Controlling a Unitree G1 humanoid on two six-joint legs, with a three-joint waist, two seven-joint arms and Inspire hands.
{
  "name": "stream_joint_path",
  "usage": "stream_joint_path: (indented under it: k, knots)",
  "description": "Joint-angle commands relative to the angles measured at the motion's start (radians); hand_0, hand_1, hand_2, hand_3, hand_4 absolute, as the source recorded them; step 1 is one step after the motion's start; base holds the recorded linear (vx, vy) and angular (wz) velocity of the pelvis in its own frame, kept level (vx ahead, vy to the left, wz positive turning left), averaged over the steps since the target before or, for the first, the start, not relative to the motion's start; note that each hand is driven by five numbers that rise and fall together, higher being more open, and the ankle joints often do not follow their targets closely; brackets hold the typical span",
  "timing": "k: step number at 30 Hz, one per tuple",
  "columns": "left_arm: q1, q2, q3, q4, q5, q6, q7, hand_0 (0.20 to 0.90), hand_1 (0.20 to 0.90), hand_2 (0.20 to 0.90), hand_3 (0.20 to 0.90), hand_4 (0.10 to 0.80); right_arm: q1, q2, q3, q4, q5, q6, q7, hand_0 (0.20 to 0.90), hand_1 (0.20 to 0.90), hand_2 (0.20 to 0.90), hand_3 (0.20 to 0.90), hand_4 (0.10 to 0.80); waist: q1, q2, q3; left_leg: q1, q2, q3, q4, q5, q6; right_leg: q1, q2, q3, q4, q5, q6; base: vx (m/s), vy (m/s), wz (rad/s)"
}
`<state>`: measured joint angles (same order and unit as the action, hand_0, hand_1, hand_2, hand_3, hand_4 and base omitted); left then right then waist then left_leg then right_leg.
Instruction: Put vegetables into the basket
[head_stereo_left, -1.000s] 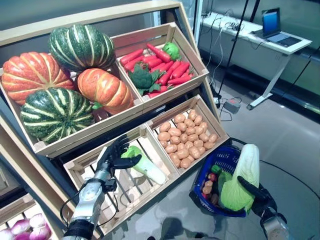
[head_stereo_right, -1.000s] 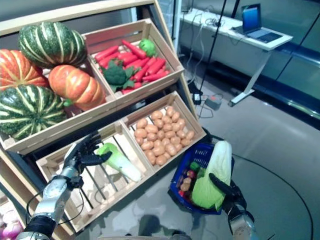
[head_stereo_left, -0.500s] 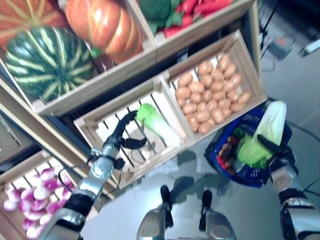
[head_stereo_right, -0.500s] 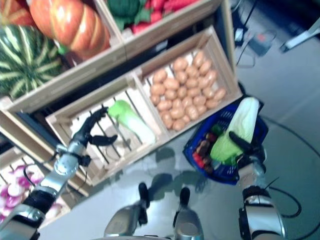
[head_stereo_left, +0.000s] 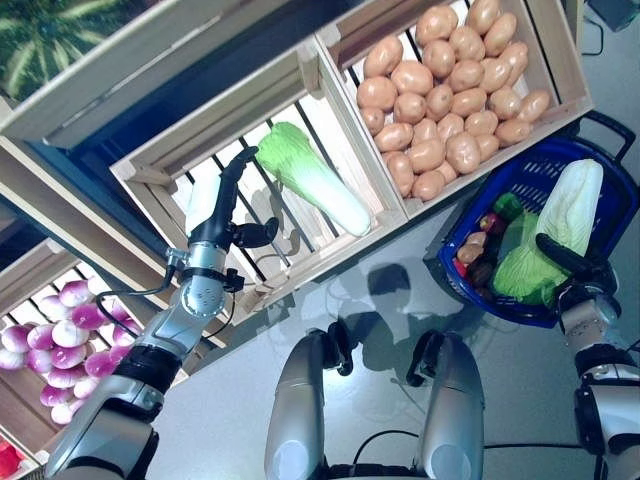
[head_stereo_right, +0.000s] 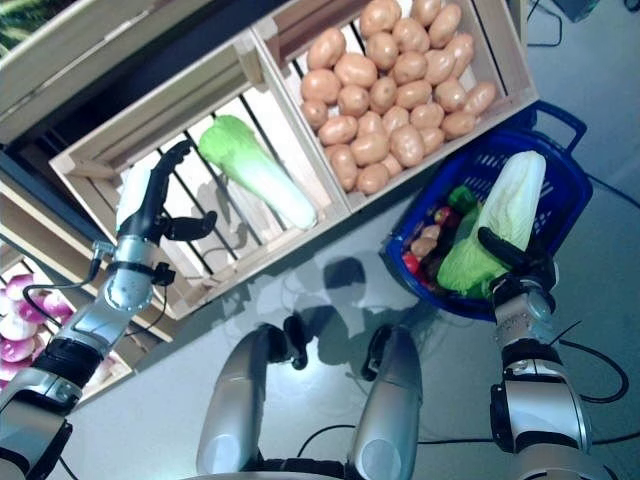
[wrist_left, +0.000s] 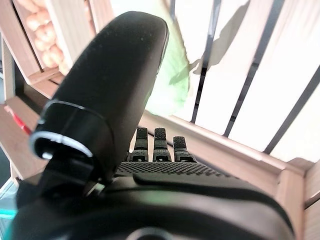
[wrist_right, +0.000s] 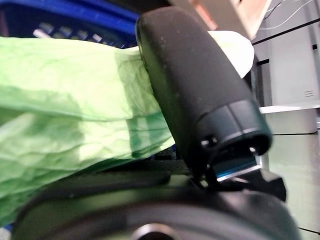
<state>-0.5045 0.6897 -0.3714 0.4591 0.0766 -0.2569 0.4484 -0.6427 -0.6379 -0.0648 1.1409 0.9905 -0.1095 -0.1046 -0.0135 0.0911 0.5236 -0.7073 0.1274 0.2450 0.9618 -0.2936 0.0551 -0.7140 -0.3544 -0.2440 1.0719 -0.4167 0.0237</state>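
A blue basket (head_stereo_left: 520, 172) stands on the floor under the potato crate, with small vegetables (head_stereo_left: 478, 258) inside. My right hand (head_stereo_left: 577, 277) is shut on a pale green napa cabbage (head_stereo_left: 560, 225) that leans into the basket; the thumb (wrist_right: 190, 85) lies across its leaves (wrist_right: 65, 100). A second napa cabbage (head_stereo_left: 310, 175) lies in the slatted wooden crate (head_stereo_left: 150, 170). My left hand (head_stereo_left: 222, 205) is open inside that crate just left of this cabbage, apart from it, thumb pointing toward it. In the left wrist view the cabbage (wrist_left: 172, 85) shows past the thumb.
A crate of potatoes (head_stereo_left: 450, 90) sits to the right of the slatted crate, right above the basket. Purple onions (head_stereo_left: 50, 335) fill a lower crate at the left. The crates' wooden walls surround my left hand.
The camera has tipped down, so the carrots and most of the pumpkins left the picture. Both hands have moved lower: the left by the crate cabbage, the right holding its cabbage at the basket.
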Motion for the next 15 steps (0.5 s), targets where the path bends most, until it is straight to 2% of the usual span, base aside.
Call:
stream_joint_path:
  k: [1, 3, 4, 5, 6, 7, 10, 11, 12, 13, 15]
  knots:
    - [-0.077, 0.044, 0.072, -0.112, 0.027, -0.081, 0.103, 0.9, 0.9, 0.9, 0.9, 0.8, -0.085, -0.103, -0.02, -0.011, 0.044, -0.047, -0.029, 0.3, 0.3, 0.3, 0.3, 0.4, -0.008, 0.007, -0.004, 0.052, -0.001, 0.033, 0.091, -0.17, -0.012, 0.027, 0.016, -0.026, 0.017, 0.002, -0.045, -0.024, 0.025, -0.04]
    - [-0.102, 0.05, 0.061, -0.111, 0.037, -0.083, 0.104, 0.9, 0.9, 0.9, 0.9, 0.8, -0.102, -0.109, -0.018, -0.002, 0.057, -0.046, -0.01, 0.3, 0.3, 0.3, 0.3, 0.4, -0.011, 0.009, -0.004, 0.037, 0.007, 0.033, 0.114, -0.179, -0.016, 0.008, 0.016, -0.017, 0.035, -0.002, -0.044, -0.038, 0.027, -0.07]
    - [-0.115, 0.054, 0.054, -0.114, 0.045, -0.08, 0.106, 0.9, 0.9, 0.9, 0.9, 0.8, -0.111, -0.114, -0.015, -0.001, 0.048, -0.048, 0.001, 0.9, 0.9, 0.9, 0.9, 0.8, -0.014, 0.009, -0.004, 0.007, 0.013, 0.032, 0.149, -0.187, -0.011, -0.024, 0.009, -0.012, 0.068, -0.011, -0.051, -0.014, 0.025, -0.06]
    - [-0.116, 0.058, 0.049, -0.114, 0.051, -0.077, 0.107, 0.9, 0.9, 0.9, 0.9, 0.8, -0.112, -0.115, -0.011, -0.001, 0.039, -0.049, 0.0, 0.9, 0.9, 0.9, 0.9, 0.8, -0.013, 0.01, -0.004, 0.028, 0.01, 0.031, 0.125, -0.183, -0.019, -0.003, 0.017, -0.011, 0.045, -0.005, -0.043, -0.037, 0.022, -0.03]
    - [-0.125, 0.066, 0.044, -0.114, 0.058, -0.075, 0.112, 0.9, 0.9, 0.9, 0.9, 0.8, -0.118, -0.117, -0.006, -0.004, 0.029, -0.053, 0.009, 0.9, 0.9, 0.9, 0.9, 0.8, -0.016, 0.008, -0.004, 0.001, 0.016, 0.032, 0.154, -0.189, -0.013, -0.031, 0.013, -0.007, 0.073, -0.013, -0.051, 0.032, 0.019, 0.01]
    - [-0.126, 0.069, 0.039, -0.114, 0.056, -0.074, 0.114, 0.9, 0.9, 0.9, 0.9, 0.8, -0.117, -0.118, -0.002, -0.004, 0.032, -0.055, 0.016, 0.9, 0.9, 0.9, 0.9, 0.8, -0.015, 0.009, -0.004, 0.025, 0.014, 0.031, 0.127, -0.184, -0.021, -0.008, 0.021, -0.007, 0.047, -0.006, -0.042, 0.0, 0.0, 0.0]
    - [-0.154, 0.088, 0.026, -0.096, 0.063, -0.07, 0.115, 0.9, 0.9, 0.9, 0.9, 0.8, -0.119, -0.123, 0.001, 0.007, 0.042, -0.062, 0.068, 0.9, 0.9, 0.9, 0.9, 0.8, -0.019, 0.005, -0.004, 0.01, 0.024, 0.032, 0.143, -0.186, -0.019, -0.027, 0.021, -0.001, 0.063, -0.006, -0.045, 0.013, 0.006, 0.01]
    - [-0.157, 0.095, 0.021, -0.091, 0.07, -0.065, 0.119, 0.9, 0.9, 0.9, 0.9, 0.8, -0.117, -0.123, 0.005, 0.008, 0.044, -0.069, 0.078, 0.9, 0.9, 0.9, 0.9, 0.8, -0.019, 0.005, -0.004, 0.037, 0.023, 0.032, 0.112, -0.179, -0.027, -0.001, 0.03, -0.001, 0.032, 0.003, -0.035, 0.0, 0.0, 0.0]
    - [-0.163, 0.102, 0.019, -0.089, 0.082, -0.062, 0.125, 0.9, 0.9, 0.9, 0.9, 0.8, -0.117, -0.123, 0.005, 0.003, 0.044, -0.075, 0.083, 0.9, 0.9, 0.9, 0.9, 0.8, -0.022, 0.003, -0.004, 0.017, 0.027, 0.033, 0.132, -0.181, -0.022, -0.021, 0.027, 0.002, 0.052, 0.0, -0.042, 0.049, 0.013, -0.04]
    - [-0.166, 0.114, 0.013, -0.087, 0.097, -0.058, 0.133, 0.9, 0.9, 0.9, 0.9, 0.8, -0.113, -0.123, 0.01, -0.005, 0.044, -0.077, 0.087, 0.9, 0.9, 0.9, 0.9, 0.8, -0.023, 0.003, -0.004, 0.042, 0.026, 0.033, 0.104, -0.174, -0.031, 0.003, 0.036, 0.002, 0.024, 0.007, -0.033, 0.009, 0.01, -0.03]
    - [-0.186, 0.139, 0.001, -0.076, 0.133, -0.053, 0.157, 0.9, 0.9, 0.9, 0.9, 0.8, -0.115, -0.123, 0.014, -0.016, 0.044, -0.08, 0.092, 0.9, 0.9, 0.9, 0.9, 0.8, -0.026, 0.0, -0.004, 0.028, 0.034, 0.036, 0.115, -0.173, -0.027, -0.014, 0.037, 0.007, 0.036, 0.007, -0.038, 0.014, 0.011, -0.06]
